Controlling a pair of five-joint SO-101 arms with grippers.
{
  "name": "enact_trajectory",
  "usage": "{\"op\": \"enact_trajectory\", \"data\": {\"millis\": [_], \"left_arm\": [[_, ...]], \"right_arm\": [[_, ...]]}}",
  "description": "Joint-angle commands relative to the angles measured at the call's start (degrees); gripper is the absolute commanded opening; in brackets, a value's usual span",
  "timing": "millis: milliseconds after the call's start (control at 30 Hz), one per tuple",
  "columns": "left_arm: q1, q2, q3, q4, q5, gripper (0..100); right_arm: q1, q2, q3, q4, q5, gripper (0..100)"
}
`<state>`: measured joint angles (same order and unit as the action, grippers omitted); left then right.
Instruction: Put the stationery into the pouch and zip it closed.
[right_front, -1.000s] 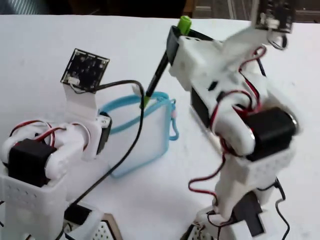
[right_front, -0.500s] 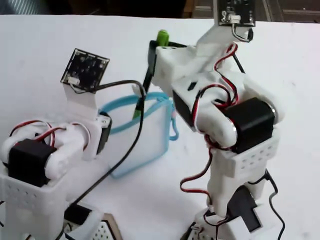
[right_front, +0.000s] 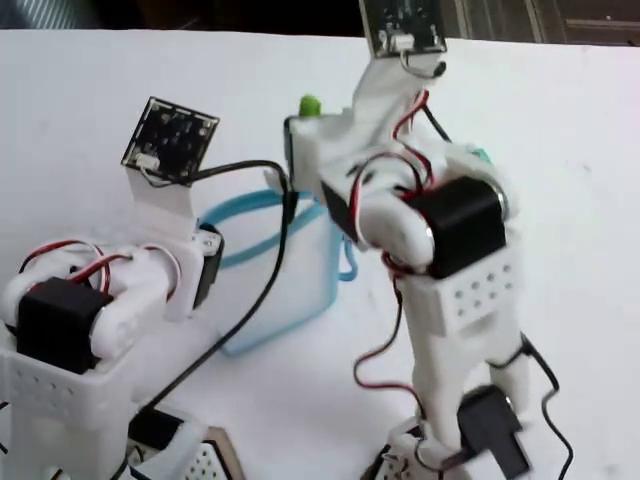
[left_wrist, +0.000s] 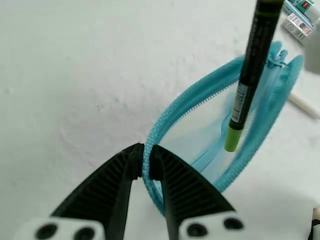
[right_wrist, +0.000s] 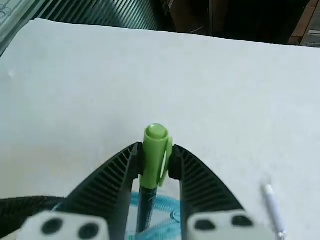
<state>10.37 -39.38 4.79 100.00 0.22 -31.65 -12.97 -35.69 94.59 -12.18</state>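
Note:
A clear pouch with a blue zipper rim stands open on the white table. My left gripper is shut on the near end of that rim. A black pen with a green cap hangs upright, its green lower tip inside the pouch mouth. My right gripper is shut on the pen's green cap. In the high view the pen's cap pokes out above the right arm, over the pouch. The rest of the pen is hidden there.
A white pen lies on the table beyond the pouch. Small stationery items sit farther off. The left arm's body stands close beside the pouch. Open table lies to the far left.
The right arm has swung left and down, bringing the pen from tilted above the pouch to upright with its tip inside the opening. The left arm has not moved.

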Motion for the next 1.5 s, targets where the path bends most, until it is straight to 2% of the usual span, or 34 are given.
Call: {"op": "enact_trajectory", "data": {"millis": [0,100,333,467,700,933,1167,1333,1467], "left_arm": [[-0.3,0.4,0.6,0.3,-0.2,2],[-0.3,0.4,0.6,0.3,-0.2,2],[-0.3,0.4,0.7,0.3,-0.2,2],[-0.3,0.4,0.7,0.3,-0.2,2],[-0.3,0.4,0.7,0.3,-0.2,2],[-0.3,0.5,0.7,0.3,-0.2,2],[-0.3,0.5,0.7,0.2,-0.2,2],[-0.3,0.5,0.7,0.2,-0.2,2],[-0.3,0.5,0.7,0.2,-0.2,2]], "right_arm": [[-0.3,-7.6,9.0,-2.7,2.8,1.8],[-0.3,-15.7,23.4,-11.0,5.8,1.8],[-4.7,-36.7,61.6,-41.7,10.5,1.7],[-6.7,-45.9,72.8,-50.1,10.5,1.7],[-7.1,-49.5,76.7,-50.2,10.5,2.8],[-7.2,-49.5,76.7,-50.2,10.4,28.5],[-6.4,-48.7,68.6,-46.5,10.1,24.8],[4.0,-41.7,52.0,-35.9,10.1,22.6],[13.5,-28.0,34.1,-19.9,10.5,22.6]]}}
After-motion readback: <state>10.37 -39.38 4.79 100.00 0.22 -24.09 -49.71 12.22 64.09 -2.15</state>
